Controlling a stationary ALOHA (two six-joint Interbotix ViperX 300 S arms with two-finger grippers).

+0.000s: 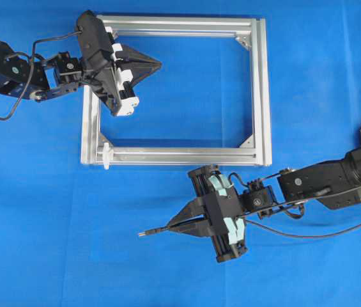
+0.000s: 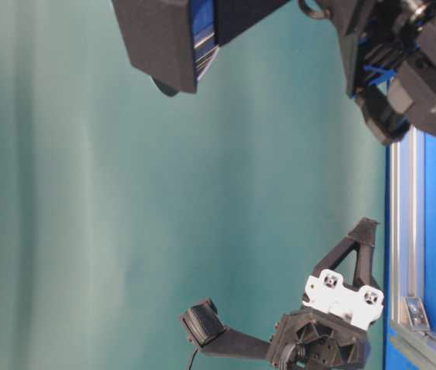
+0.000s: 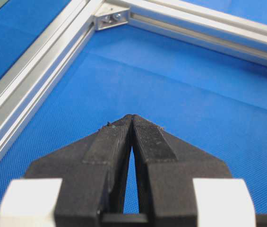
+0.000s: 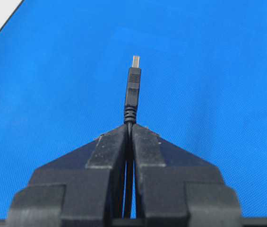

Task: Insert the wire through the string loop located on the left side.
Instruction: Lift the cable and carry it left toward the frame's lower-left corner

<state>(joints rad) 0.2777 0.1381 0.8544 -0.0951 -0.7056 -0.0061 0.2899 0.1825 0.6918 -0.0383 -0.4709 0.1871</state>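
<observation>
right tool (image 1: 179,225): clamped on the wire (image 1: 151,233) — plug aimed left
string loop (image 1: 106,155): up-left of plug, on frame (image 1: 261,89)
left tool (image 1: 151,64): pinched together, empty

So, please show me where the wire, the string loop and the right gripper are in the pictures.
wire (image 4: 133,87): right wrist view, on the black plug body.
string loop (image 1: 106,155): overhead view, on the white tie around the frame's lower bar.
right gripper (image 1: 172,226): overhead view, between its fingertips.
</observation>
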